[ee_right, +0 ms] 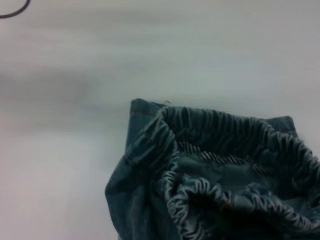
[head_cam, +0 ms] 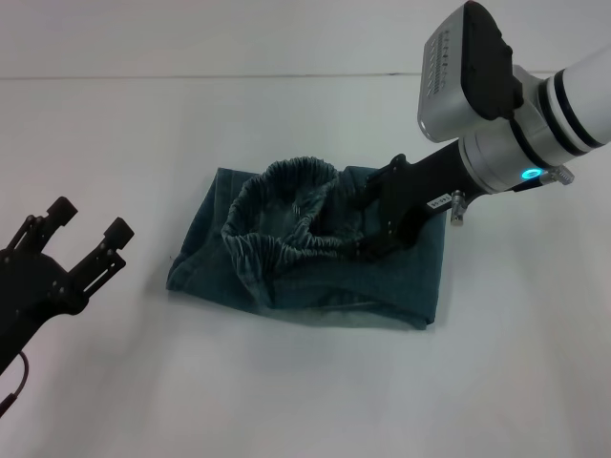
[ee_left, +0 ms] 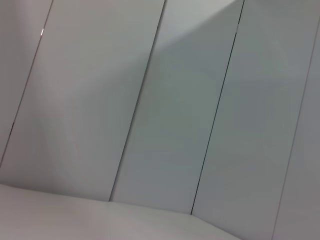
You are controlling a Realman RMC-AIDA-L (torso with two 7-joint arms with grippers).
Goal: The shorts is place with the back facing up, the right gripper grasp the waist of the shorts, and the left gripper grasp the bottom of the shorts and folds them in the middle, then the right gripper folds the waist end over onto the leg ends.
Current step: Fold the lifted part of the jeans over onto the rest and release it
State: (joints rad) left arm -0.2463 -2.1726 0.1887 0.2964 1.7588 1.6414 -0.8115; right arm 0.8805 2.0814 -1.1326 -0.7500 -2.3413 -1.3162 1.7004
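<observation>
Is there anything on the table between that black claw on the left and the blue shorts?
No. In the head view, only bare white table separates the open left end effector from the shorts.

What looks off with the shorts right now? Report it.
The waist of the shorts gapes open in a crumpled ruffled loop atop the shorts rather than lying flat. The right pincer is on it; the left pincer hangs open, clear.

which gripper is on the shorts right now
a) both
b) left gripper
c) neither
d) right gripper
d: the right gripper is down on the waist of the shorts, while the left gripper hangs open, off to the side above the bare table.
</observation>
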